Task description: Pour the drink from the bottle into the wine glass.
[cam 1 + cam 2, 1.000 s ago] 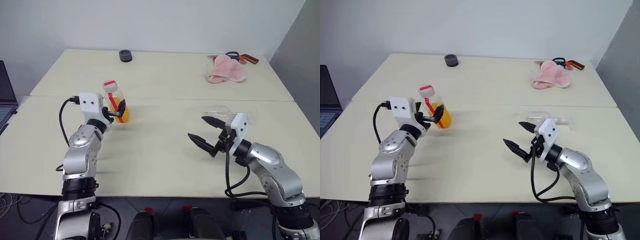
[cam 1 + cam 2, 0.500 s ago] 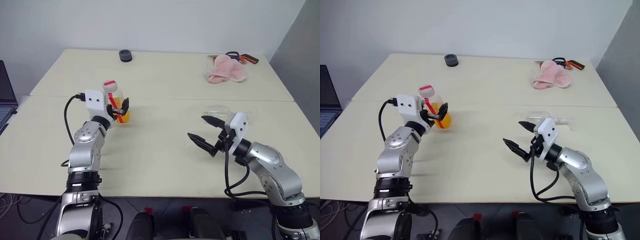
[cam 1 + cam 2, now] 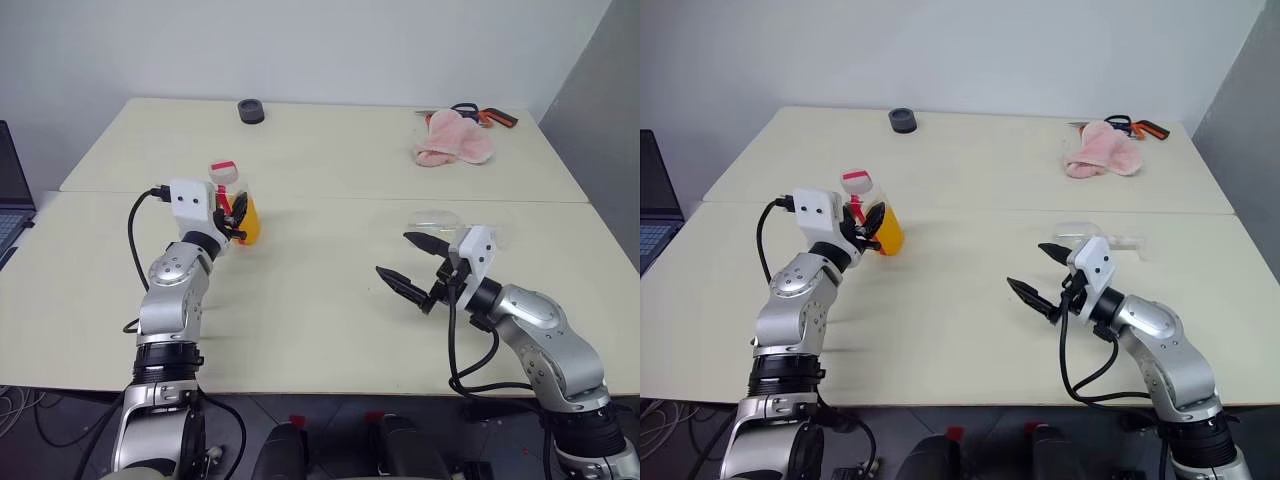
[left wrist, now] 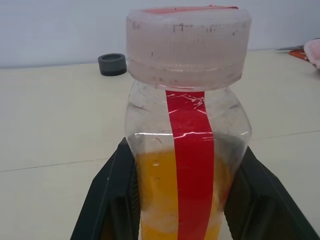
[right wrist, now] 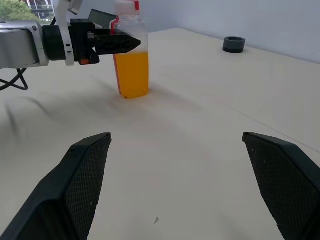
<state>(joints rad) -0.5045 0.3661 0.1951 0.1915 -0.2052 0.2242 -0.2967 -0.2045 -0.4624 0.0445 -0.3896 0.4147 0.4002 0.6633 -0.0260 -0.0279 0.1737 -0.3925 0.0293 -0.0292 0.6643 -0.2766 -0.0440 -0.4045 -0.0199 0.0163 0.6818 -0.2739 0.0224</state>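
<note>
The bottle stands upright on the left part of the table. It is clear, with a red stripe, a white cap and orange drink in its lower half. My left gripper is shut on the bottle's body, one black finger on each side. My right gripper hovers open and empty over the right part of the table, pointing toward the bottle. The wine glass shows faintly just behind the right gripper, partly hidden by it.
A small black round object sits at the far edge. A pink cloth and an orange-handled tool lie at the far right. A laptop stands off the table's left side. Bare tabletop lies between the two grippers.
My left gripper's fingers, open around the bottle before, have shut on it. The right arm has not moved.
</note>
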